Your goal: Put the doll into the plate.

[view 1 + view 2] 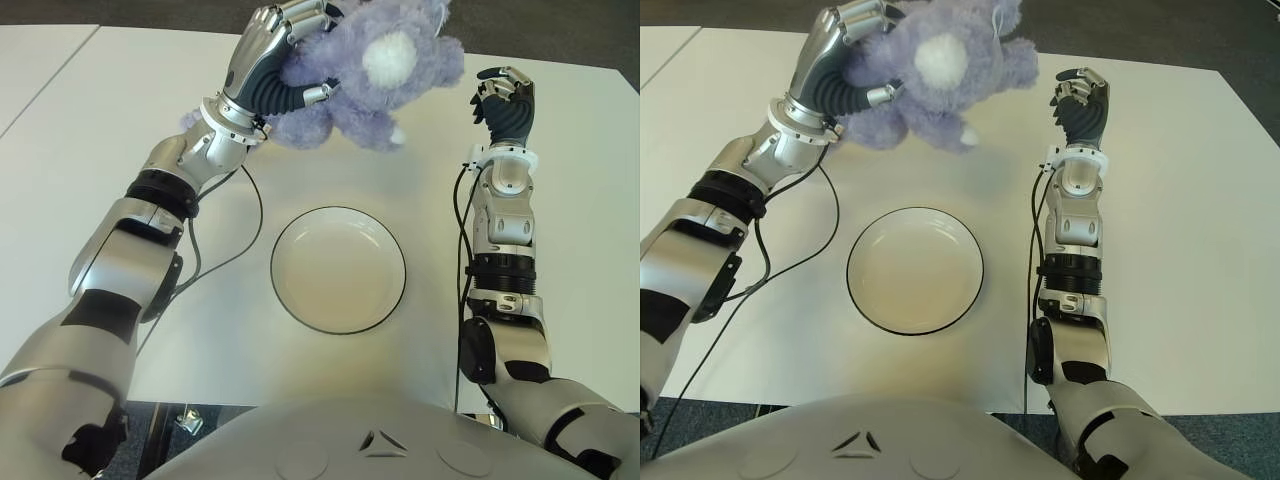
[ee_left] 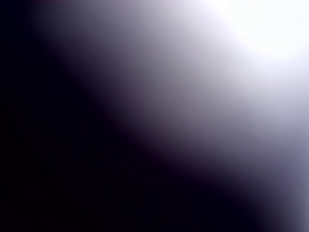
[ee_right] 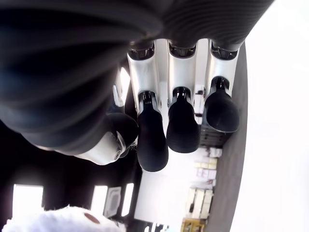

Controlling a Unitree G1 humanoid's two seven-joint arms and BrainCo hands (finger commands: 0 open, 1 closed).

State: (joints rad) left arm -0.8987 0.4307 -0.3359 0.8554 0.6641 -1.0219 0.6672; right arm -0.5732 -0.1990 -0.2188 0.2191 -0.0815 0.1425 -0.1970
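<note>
Purple doll (image 1: 375, 70) is hanging beyond the plate (image 1: 338, 268), left hand (image 1: 270, 60) fingers gripping it; right hand (image 1: 505, 100) is idling beside it, fingers curled, empty.

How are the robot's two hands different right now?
The left hand is wrapped around the purple doll and holds it up in the air, beyond the plate; the right hand holds nothing. The left hand shows to the left of the doll, the right hand to its right. The left arm reaches out slanting, the right forearm points straight ahead. Both hands are dark and silver, raised over the white table.
</note>
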